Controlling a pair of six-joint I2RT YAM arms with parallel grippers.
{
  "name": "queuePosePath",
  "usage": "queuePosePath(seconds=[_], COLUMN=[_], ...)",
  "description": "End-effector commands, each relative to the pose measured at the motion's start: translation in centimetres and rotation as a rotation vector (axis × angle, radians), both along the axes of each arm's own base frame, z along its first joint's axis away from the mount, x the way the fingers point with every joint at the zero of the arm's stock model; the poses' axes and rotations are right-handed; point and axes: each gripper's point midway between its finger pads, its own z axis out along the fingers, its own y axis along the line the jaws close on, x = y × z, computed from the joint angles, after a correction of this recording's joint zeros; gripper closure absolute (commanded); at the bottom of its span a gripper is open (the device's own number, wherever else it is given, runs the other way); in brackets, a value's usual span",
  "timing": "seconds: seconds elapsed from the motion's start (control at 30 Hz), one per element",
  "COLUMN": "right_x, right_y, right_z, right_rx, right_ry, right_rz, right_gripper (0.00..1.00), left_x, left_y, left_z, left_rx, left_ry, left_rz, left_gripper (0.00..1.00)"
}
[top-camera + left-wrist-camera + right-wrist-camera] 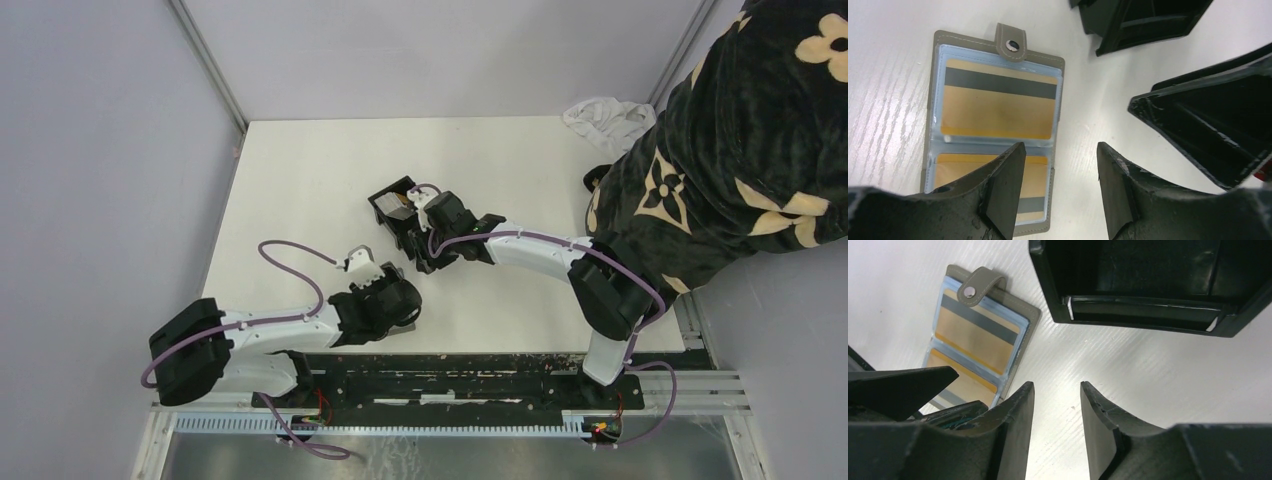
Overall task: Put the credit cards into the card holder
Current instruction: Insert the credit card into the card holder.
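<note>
Though partly open, left hand (1060,192) and right hand (1057,432) empty.

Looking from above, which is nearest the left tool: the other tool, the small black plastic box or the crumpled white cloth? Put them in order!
1. Right tool: just up and to the right of the left tool, almost beside it.
2. Small open-top black plastic box: a bit further up the table.
3. Crumpled white cloth: far away at the back right corner.
</note>
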Motion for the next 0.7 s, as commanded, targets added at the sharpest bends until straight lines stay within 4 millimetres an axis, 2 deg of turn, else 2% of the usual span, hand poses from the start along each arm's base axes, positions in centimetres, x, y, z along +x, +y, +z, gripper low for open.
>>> queuePosePath(seconds=[0.0, 0.1, 0.23, 0.5, 0.67], right_x=[0.0, -0.5, -1.0, -0.5, -0.1], right_y=[2.1, 2.8, 3.9, 5.9, 6.7], right_z=[2.2, 2.0, 1.1, 0.3, -0.5], right_rx=[0.078, 0.108, 0.145, 0.161, 0.152], right_ry=[-0.021, 0.011, 0.067, 0.102, 0.118], right_rz=[0.085, 0.103, 0.115, 0.126, 0.127], right_gripper=[0.53, 0.52, 0.51, 0.5, 0.49], left_x=[0.2, -0.6, -2.2, -4.6, -4.4], left_y=[-0.2, 1.2, 4.1, 8.2, 9.4], left_z=[2.6, 2.6, 0.7, -2.4, -2.3], left_rx=[0.005, 0.013, 0.046, -0.035, -0.079], left_ry=[-0.056, -0.016, 0.056, 0.124, 0.081], left_rz=[-0.021, 0.049, 0.174, 0.368, 0.427], left_gripper=[0.37, 0.37, 0.38, 0.4, 0.41])
